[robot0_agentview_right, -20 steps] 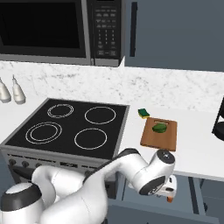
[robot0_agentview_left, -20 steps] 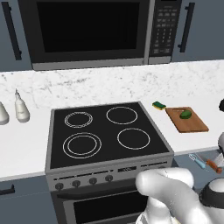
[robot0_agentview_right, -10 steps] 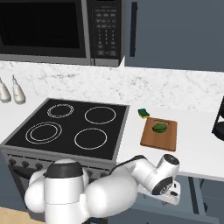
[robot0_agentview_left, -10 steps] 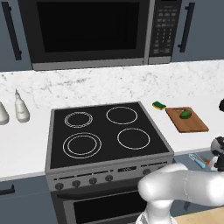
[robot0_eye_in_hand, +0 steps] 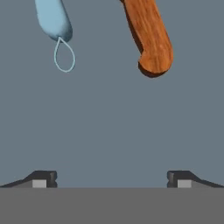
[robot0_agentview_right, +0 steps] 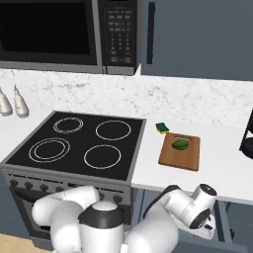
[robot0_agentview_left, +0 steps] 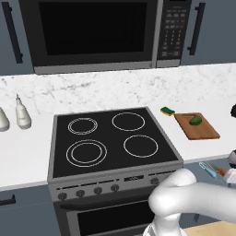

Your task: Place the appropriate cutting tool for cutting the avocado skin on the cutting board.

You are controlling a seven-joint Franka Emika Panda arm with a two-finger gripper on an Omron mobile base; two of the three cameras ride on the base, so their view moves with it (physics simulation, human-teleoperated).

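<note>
In the hand view my gripper [robot0_eye_in_hand: 111,181] is open, its two fingertips [robot0_eye_in_hand: 41,179] wide apart over a flat grey surface. Ahead of it lies the knife's orange-brown handle [robot0_eye_in_hand: 148,37]; the blade runs off the top edge. The light-blue-handled tool [robot0_eye_in_hand: 53,19] lies to its left, apart from it. Nothing is between the fingers. In the left base view the knife [robot0_agentview_left: 220,171] and the blue tool [robot0_agentview_left: 207,169] lie below the counter's front edge. The brown cutting board [robot0_agentview_right: 190,158] sits on the counter right of the stove with the dark green avocado [robot0_agentview_right: 180,144] on it.
A green-and-yellow sponge [robot0_agentview_right: 162,128] lies just behind the board's left corner. The black stove [robot0_agentview_right: 79,143] fills the middle, with a microwave [robot0_agentview_left: 92,32] above. Two white bottles [robot0_agentview_left: 22,114] stand at the far left. A dark appliance [robot0_agentview_right: 248,136] stands at the right edge.
My arm has swung to the right and lower, carrying the hand under the counter edge toward the knife and blue tool. The board, avocado and sponge have not moved.
</note>
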